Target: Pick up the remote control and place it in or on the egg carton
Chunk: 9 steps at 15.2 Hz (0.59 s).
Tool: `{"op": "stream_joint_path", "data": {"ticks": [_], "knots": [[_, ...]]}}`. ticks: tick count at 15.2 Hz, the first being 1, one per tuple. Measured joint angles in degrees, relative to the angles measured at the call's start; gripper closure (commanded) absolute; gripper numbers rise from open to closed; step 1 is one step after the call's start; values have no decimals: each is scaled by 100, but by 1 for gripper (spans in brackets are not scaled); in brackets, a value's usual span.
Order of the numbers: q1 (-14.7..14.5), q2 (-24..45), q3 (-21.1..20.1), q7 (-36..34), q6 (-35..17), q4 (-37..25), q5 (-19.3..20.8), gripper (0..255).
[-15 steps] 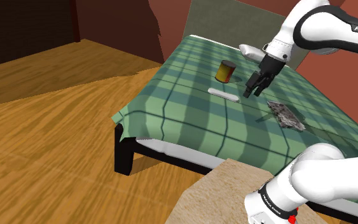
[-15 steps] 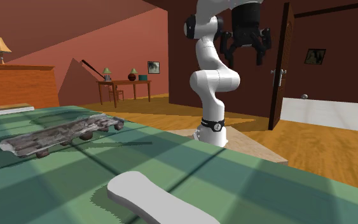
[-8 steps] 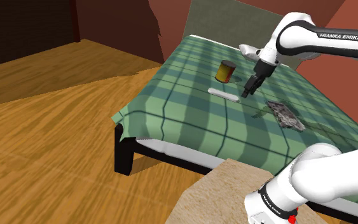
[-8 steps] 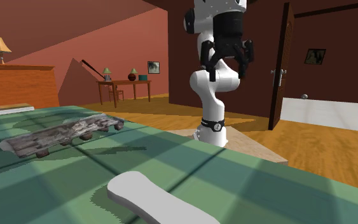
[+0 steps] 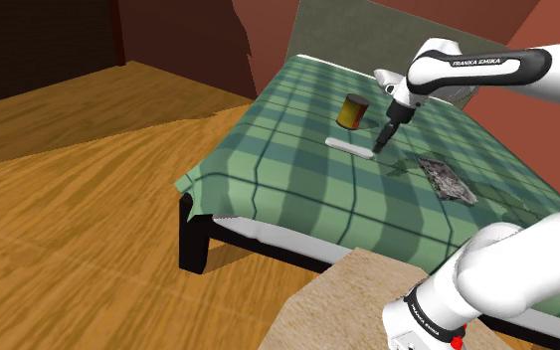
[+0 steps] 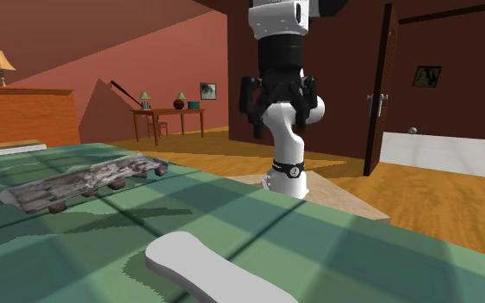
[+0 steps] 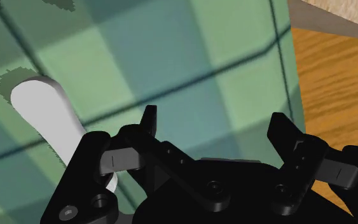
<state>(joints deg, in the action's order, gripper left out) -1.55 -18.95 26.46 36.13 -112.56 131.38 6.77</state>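
In the shoulder view, the white remote control [image 5: 350, 147] lies flat on the green checked bed cover [image 5: 268, 149], near the middle of the bed. A yellow and red can [image 5: 351, 110] stands just behind it. The grey egg carton [image 5: 447, 179] lies well apart from the remote control, toward this view's right. The black gripper [image 5: 378, 142] hangs low over the cover, just beside the remote control's right end. In the second exterior view, the remote control [image 6: 214, 271] is close in the foreground on the cover [image 6: 335, 237], and the egg carton [image 6: 81, 182] lies farther back at the left, flat and crumpled. The gripper [image 6: 279, 116] points down in front of the white arm [image 6: 290, 112], and its two fingers stand apart with nothing between them. In the wrist view, the gripper [image 7: 215, 127] is spread wide over the cover [image 7: 171, 57]. The remote control [image 7: 44, 111] lies outside one finger and is not between the jaws. Wooden floor [image 7: 330, 83] shows beyond the edge of the bed.
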Motion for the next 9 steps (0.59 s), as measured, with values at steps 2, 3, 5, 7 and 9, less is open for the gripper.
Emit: {"op": "stream_joint_path", "data": {"ticks": [2,3,5,7,9], "knots": [[-54,492,235,509,-241,-250,-114,0],[-74,702,325,752,-311,-387,-180,0],[-116,1221,485,1251,-491,-697,-393,0],[-128,1700,579,1717,-615,-1012,-628,0],[-67,2242,651,2242,-728,-1385,-922,0]]}}
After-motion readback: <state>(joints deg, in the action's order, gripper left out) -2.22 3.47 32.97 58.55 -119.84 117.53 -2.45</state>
